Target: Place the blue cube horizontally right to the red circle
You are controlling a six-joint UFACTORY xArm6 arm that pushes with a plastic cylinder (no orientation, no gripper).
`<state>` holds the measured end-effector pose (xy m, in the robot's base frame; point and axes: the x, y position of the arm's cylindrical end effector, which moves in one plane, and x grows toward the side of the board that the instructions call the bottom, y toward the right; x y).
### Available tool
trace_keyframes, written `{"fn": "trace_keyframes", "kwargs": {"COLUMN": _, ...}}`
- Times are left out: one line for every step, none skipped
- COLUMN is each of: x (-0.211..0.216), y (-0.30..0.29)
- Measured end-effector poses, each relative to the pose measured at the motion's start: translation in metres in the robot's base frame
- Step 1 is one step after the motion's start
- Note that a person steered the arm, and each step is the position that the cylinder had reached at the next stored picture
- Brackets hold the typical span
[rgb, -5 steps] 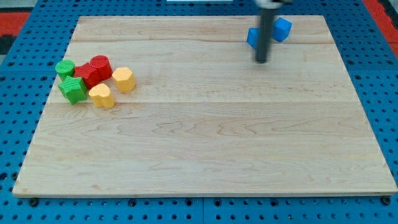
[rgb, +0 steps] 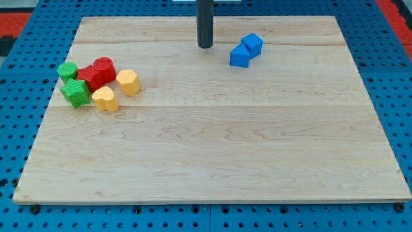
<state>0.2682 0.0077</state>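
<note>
Two blue blocks lie touching near the view's top right: a blue cube (rgb: 252, 44) and a second blue block (rgb: 239, 57) just below-left of it. The red circle (rgb: 103, 67) stands in the cluster at the view's left, next to another red block (rgb: 90, 78). My tip (rgb: 205, 46) rests on the board near the top centre, a short way left of the blue blocks and not touching them. It is far to the right of the red circle.
The left cluster also holds a green cylinder (rgb: 67, 71), a green block (rgb: 76, 92) and two yellow blocks (rgb: 127, 82) (rgb: 105, 98). The wooden board (rgb: 212, 161) lies on a blue pegboard.
The two blue blocks have slid left and down from the top right. My tip has moved left, from right beside them to a spot left of them.
</note>
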Motion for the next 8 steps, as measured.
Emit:
{"fn": "trace_keyframes", "kwargs": {"x": -0.023, "y": 0.095}}
{"fn": "trace_keyframes", "kwargs": {"x": -0.022, "y": 0.117}}
{"fn": "trace_keyframes", "kwargs": {"x": 0.031, "y": 0.051}}
{"fn": "trace_keyframes", "kwargs": {"x": 0.087, "y": 0.003}}
{"fn": "trace_keyframes", "kwargs": {"x": 0.093, "y": 0.034}}
{"fn": "trace_keyframes", "kwargs": {"x": 0.120, "y": 0.091}}
{"fn": "trace_keyframes", "kwargs": {"x": 0.135, "y": 0.039}}
{"fn": "trace_keyframes", "kwargs": {"x": 0.135, "y": -0.039}}
